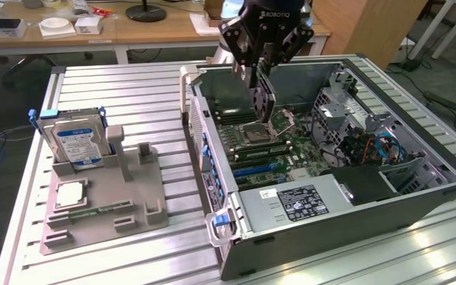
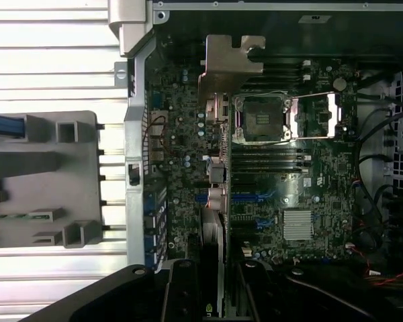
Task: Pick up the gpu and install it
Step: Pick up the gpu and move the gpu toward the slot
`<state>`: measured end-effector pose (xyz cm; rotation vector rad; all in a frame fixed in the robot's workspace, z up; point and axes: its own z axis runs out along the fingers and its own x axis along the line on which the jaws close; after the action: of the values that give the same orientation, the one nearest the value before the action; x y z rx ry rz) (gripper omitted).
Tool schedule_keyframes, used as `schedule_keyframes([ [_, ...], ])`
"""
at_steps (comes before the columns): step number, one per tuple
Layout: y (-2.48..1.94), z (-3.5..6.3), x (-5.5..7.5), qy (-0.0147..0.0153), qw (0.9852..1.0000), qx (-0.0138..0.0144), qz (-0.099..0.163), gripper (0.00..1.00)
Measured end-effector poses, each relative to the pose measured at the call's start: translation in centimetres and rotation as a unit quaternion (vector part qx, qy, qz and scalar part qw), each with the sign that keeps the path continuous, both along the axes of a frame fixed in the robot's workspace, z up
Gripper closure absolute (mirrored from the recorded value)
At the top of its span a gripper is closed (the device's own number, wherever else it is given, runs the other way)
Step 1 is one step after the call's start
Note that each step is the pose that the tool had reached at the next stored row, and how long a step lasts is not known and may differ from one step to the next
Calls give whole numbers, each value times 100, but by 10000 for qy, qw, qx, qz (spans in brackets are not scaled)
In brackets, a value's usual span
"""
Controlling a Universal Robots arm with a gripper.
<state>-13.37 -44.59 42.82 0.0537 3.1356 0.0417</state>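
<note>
The gpu is a thin, flat, dark card with a paler grey metal strip along one side. It hangs on edge with its long side roughly level, gripped along its upper edge between the fingers of the pincer. It is off the desk, above the open computer case. Its lower edge is high over the motherboard, well clear of it. That edge does not touch the board. In the wrist view the card appears edge-on as a narrow strip.
</note>
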Motion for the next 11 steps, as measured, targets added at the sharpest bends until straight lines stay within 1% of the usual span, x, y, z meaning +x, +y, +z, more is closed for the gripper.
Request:
schedule_keyframes([
  [11, 0, 0, 125, 2, 10000, 0, 0, 74],
])
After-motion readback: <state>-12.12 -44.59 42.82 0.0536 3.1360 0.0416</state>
